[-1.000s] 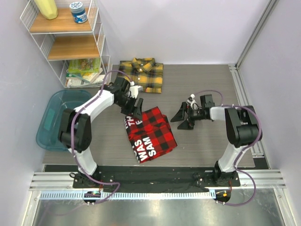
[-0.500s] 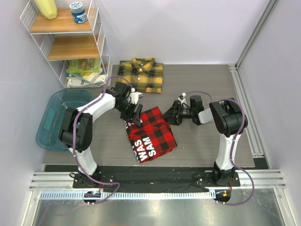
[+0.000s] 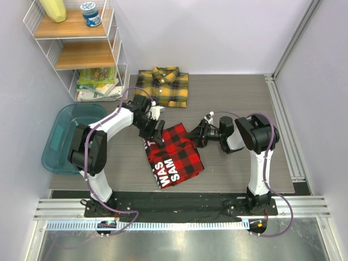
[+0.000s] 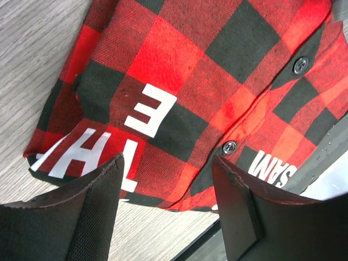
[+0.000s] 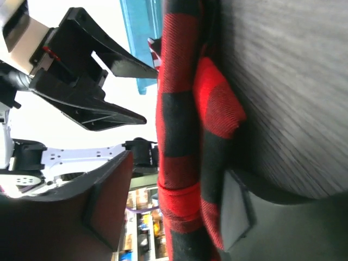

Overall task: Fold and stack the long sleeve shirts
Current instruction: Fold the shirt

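Note:
The red-and-black long sleeve shirt (image 3: pixel 175 155) lies folded mid-table, white lettering up. The yellow-and-black one (image 3: pixel 163 87) lies folded at the back. My left gripper (image 3: pixel 156 132) hovers open over the red shirt's far left corner. In the left wrist view the lettered cloth (image 4: pixel 179 70) lies beyond my left gripper (image 4: pixel 167 163), with bare table between the fingers. My right gripper (image 3: pixel 194 135) is at the shirt's far right edge. In the right wrist view that gripper (image 5: pixel 182 174) straddles the folded edge (image 5: pixel 179 109). One finger (image 5: pixel 234 212) lies under the cloth on the table, the other (image 5: pixel 109 196) stands apart from it.
A teal plastic bin (image 3: pixel 61 142) sits at the left edge beside the left arm. Behind it stands a white wire shelf (image 3: pixel 117 46) with a jar, a yellow bottle and books. An aluminium rail (image 3: pixel 284 122) runs along the table's right side.
My right gripper has slid left up to the red shirt's edge and narrowed its jaws around it. The left gripper has stayed nearly still over the shirt's corner.

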Controlling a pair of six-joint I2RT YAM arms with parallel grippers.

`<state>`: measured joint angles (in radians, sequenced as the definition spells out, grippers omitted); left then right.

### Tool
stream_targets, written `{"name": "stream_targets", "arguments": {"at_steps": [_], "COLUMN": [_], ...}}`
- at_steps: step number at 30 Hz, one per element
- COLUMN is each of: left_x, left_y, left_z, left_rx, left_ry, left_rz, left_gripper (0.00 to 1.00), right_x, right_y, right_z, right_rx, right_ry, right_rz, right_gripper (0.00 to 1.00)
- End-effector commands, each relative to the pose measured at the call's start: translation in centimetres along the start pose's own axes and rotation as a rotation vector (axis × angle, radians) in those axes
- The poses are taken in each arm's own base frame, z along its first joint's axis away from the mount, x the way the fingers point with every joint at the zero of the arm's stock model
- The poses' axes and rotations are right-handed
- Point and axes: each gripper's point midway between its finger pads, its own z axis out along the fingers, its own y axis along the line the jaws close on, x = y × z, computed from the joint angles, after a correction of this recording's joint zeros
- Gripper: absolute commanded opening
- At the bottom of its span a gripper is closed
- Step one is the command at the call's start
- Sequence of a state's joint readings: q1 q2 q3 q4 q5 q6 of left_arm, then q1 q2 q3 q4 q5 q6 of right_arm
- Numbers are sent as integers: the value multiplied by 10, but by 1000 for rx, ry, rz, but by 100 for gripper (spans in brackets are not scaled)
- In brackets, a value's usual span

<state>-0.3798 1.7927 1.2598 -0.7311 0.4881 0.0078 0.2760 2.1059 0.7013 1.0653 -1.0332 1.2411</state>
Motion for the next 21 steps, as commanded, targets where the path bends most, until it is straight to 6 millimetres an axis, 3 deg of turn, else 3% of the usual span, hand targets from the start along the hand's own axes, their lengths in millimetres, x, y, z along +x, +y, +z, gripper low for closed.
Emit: {"name": "stream_targets", "arguments": {"at_steps": [1, 2, 4, 6, 7, 8, 10, 11, 12, 13, 14, 15, 16, 17, 18, 19, 20, 21], "left_x": [-14, -15, -18, -21, -25, -27, -32, -36, -38, -39, -40, -41, -41, -41, -40, -39, -38, -38], "left_y": [-1, 0, -3, -5, -11, -13, -18, -22, -22, -24, -27, -27, -28, -28, -28, -27, -26, -25], "left_z": [-2, -3, -8, -15, -25, -30, -43, -53, -58, -62, -68, -71, -73, -76, -78, -78, -79, -81], "left_rx": [-5, -7, 8, 30, 52, 59, 74, 66, 59, 55, 53, 48, 43, 38, 32, 23, 18, 10], "left_ry": [-45, -47, -62, -87, -117, -134, -173, -202, -217, -228, -245, -252, -256, -260, -260, -260, -260, -266], "left_rz": [25, 24, -6, -21, -11, -9, 3, 22, 36, 47, 63, 70, 76, 77, 76, 108, 111, 117], "left_gripper": [67, 68, 70, 75, 99, 100, 100, 100, 100, 100, 100, 100, 100, 100, 100, 100, 100, 100], "right_x": [18, 16, 8, -10, -16, -24, -37, -62, -38, -40, -56, -50, -54, -68, -63, -72, -89, -86], "right_y": [-2, 1, 10, 20, 37, 49, 33, 64, 40, 38, 63, 61, 66, 87, 91, 93, 114, 111], "right_z": [6, 7, 3, -12, -19, -27, -50, -59, -77, -87, -95, -109, -119, -125, -137, -149, -157, -164], "right_rx": [-24, -35, -55, -61, -74, -81, 53, 115, 315, 381, 422, 516, 555, 587, 645, 728, 769, 822], "right_ry": [48, 60, 60, 23, 16, 18, -6, -40, 25, 76, 56, 78, 101, 87, 113, 113, 95, 140], "right_rz": [70, 64, 53, 58, 21, -22, -91, -255, -114, -337, -424, -402, -491, -577, -575, -617, -729, -715], "right_gripper": [47, 27, 3, 1, 1, 1, 1, 1, 1, 1, 1, 1, 1, 1, 1, 1, 1, 1]}}
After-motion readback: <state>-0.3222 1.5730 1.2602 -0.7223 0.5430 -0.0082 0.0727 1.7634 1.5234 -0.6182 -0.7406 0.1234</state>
